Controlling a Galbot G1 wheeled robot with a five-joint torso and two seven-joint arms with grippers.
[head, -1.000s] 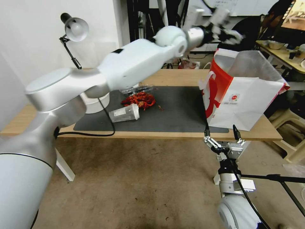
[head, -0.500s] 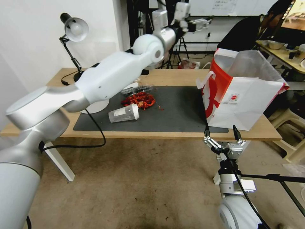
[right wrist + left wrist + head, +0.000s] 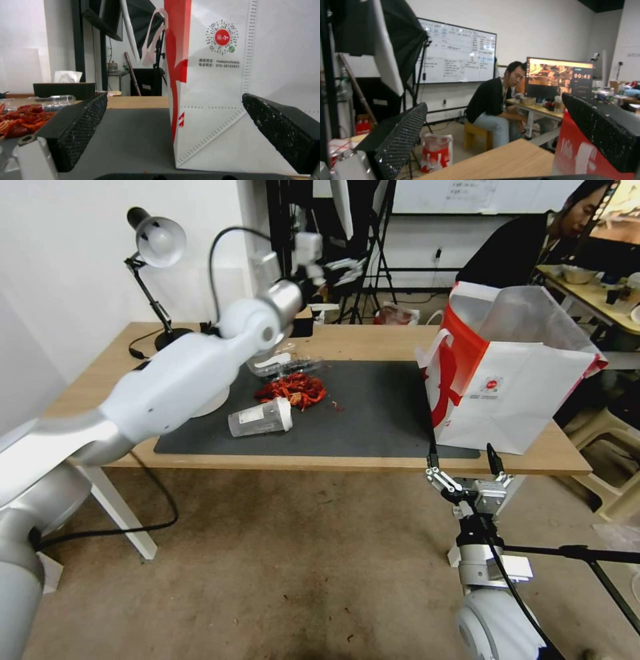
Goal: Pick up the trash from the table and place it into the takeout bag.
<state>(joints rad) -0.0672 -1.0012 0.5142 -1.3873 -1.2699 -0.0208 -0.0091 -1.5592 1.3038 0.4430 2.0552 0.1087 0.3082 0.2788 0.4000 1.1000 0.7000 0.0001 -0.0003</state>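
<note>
Two grippers are out, neither carrying anything. The left gripper [image 3: 337, 267] sits in the upper middle of the head view, raised above the far edge of the long light-wood tabletop [image 3: 373, 342], its jaws released with only the room between them in the left wrist view (the height probably keeps the arm clear of the litter below). The right gripper [image 3: 465, 468] hangs at lower right of centre, just in front of the near tabletop edge, jaws spread and empty, facing the large white paper takeout bag with the red side panel [image 3: 513, 380].

That bag stands upright at the right of the frame, partly on the dark grey rectangular mat [image 3: 373, 407], its mouth open upward, so it is ready to take drops from above.

Trash still to collect lies left of centre on the mat: a heap of red crayfish shells [image 3: 291, 389], a clear white-lidded plastic cup [image 3: 260, 418] tipped on its side just in front of them, and a clear plastic tray [image 3: 283, 368] behind, touching the shells. A white bowl [image 3: 212, 403] is largely hidden by the left arm.
</note>
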